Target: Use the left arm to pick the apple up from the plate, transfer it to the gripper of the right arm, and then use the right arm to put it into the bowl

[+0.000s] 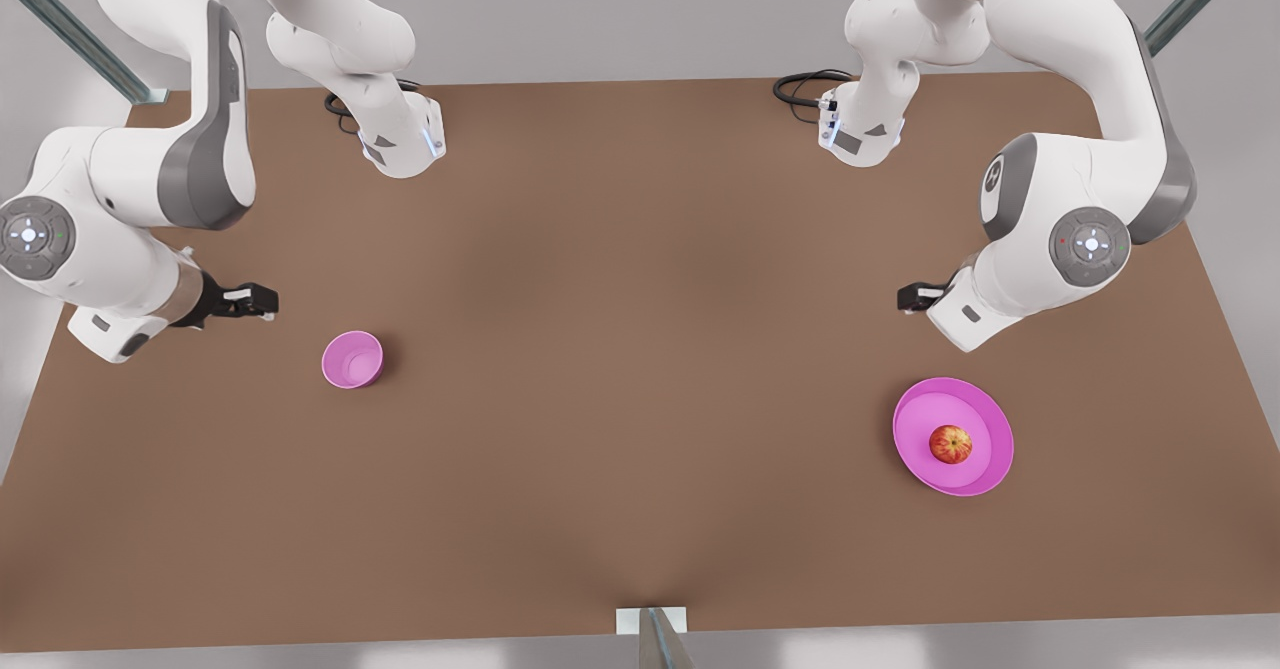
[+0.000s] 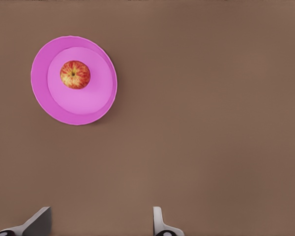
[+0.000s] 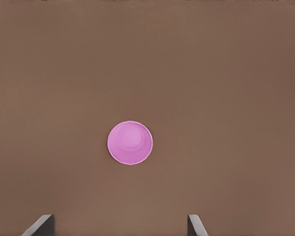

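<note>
Left gripper (image 2: 101, 223): the 2 fingertips (image 2: 160, 221) stand wide apart with bare table between them and nothing held. In the front view this gripper (image 1: 915, 297) is on the arm at the front view's right, raised over the table just on the far side of the plate (image 1: 985, 469), clear of it.

Right gripper (image 3: 120, 225): its 2 fingertips (image 3: 195, 225) are likewise spread wide, gripping nothing. In the front view it (image 1: 255, 301) sits on the arm at the front view's left, near the bowl (image 1: 352, 359) and to that view's left of it, not touching.

Apple (image 1: 950, 444): a small red fruit with yellowish patches, lying in the flat middle of the plate. The left wrist view shows the apple (image 2: 75, 74) stem side up, slightly off the centre of the plate (image 2: 44, 93), well apart from the fingertips.

Bowl: small, deep, magenta-pink, upright and holding nothing; the right wrist view looks straight down into the bowl (image 3: 130, 142), which lies ahead of the open fingers.

Plate and bowl: 2 pink dishes set well apart on the brown table (image 1: 640, 349), the plate toward the front view's right, the bowl toward its left, both in the near half.

Black cables (image 1: 800, 84) coil beside each arm base at the far edge.
</note>
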Motion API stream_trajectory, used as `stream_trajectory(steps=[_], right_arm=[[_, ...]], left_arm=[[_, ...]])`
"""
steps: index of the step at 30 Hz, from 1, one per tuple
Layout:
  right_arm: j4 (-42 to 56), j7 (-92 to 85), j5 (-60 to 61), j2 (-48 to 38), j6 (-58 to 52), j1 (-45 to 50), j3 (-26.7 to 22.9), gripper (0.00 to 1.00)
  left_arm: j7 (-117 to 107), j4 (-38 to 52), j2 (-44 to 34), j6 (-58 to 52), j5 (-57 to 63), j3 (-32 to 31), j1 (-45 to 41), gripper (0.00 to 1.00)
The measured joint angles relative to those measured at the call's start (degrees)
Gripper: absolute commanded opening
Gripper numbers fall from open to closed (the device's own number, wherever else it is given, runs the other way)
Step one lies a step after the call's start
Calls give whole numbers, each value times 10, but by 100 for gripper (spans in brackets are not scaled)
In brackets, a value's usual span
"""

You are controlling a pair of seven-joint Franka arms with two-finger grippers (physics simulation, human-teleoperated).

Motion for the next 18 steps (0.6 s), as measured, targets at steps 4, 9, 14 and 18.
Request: stream_trajectory(steps=[4, 9, 14, 18], right_arm=[[-3, -3, 7, 1, 8, -2, -1, 100], [-6, -6, 10, 2, 13, -1, 0, 100], [-7, -9, 10, 4, 16, -1, -1, 100], [-10, -10, 9, 4, 18, 0, -1, 100]], left_arm=[[4, 1, 89, 44, 1, 3, 64, 100], [25, -32, 210, 212, -2, 2, 147, 100], [41, -74, 239, 360, -4, -1, 142, 100], [52, -76, 259, 434, -5, -3, 136, 100]])
